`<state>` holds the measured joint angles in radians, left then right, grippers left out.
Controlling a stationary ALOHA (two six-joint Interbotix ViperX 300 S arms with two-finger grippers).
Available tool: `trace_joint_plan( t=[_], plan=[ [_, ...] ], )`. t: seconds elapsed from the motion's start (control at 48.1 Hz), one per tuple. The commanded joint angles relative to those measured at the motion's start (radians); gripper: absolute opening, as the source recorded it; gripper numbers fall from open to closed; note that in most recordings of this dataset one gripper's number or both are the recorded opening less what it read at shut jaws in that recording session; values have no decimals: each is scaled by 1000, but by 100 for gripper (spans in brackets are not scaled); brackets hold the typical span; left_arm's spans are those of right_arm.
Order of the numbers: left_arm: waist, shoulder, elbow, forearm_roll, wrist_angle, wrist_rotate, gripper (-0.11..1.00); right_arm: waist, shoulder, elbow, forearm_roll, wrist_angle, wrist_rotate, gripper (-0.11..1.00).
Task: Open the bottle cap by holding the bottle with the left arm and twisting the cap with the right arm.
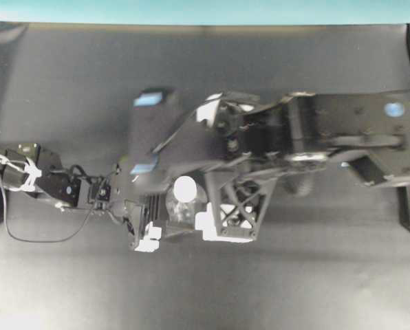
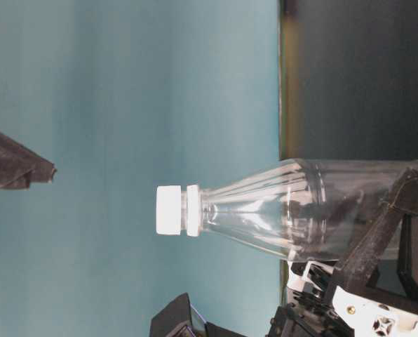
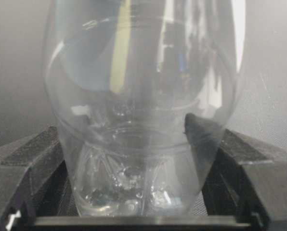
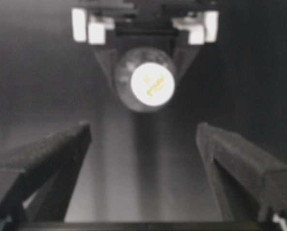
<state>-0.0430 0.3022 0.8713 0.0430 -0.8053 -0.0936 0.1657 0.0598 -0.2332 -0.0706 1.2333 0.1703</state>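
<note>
- Risk first, on the left side: our left pincer is clenched around the lower body of the bottle, which stands upright on the bench. The clear wall looks thin and smooth, so we judge it could buckle, or spin in the grip once a twist is applied.
- Middle: the cap is on and free, nothing touching it. We see it dead ahead in the right wrist view, between the spread fingers but well beyond them.
- Right side: our right pincer is released, jaws wide. If it closes off-centre or too low, we think it could catch the neck instead of the cap, or tip the bottle against the left grip.
- Hard to make out: from overhead the right arm covers much of the bottle, and how high above the cap it hangs cannot be told.
- The table-level view is turned sideways and cuts off the bottle's base; the label is not clear anywhere.
</note>
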Motion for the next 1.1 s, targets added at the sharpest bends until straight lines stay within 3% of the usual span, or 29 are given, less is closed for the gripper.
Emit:
trace_joint_plan(
  t=[0.0, 0.125, 0.354, 0.541, 0.686, 0.978, 1.082],
  plan=[
    [-5, 3, 6, 3, 12, -6, 80, 5, -74, 46, 2, -87, 35, 85],
    [-3, 3, 6, 2, 12, -5, 80, 5, -149, 152, 2, -235, 61, 85],
    [-5, 3, 8, 2, 12, -6, 80, -12, -272, 387, 0, -446, 224, 84],
    [-5, 3, 5, 2, 34, -6, 80, -15, -388, 526, 0, -554, 314, 82],
    [-5, 0, 5, 3, 41, -6, 80, -14, -466, 634, 0, -658, 328, 81],
    [-5, -2, 0, 3, 46, -6, 80, -17, -551, 822, -3, -997, 327, 81],
    [-5, -2, 2, 3, 46, -6, 80, -21, -560, 856, -5, -1045, 327, 81]
  ],
)
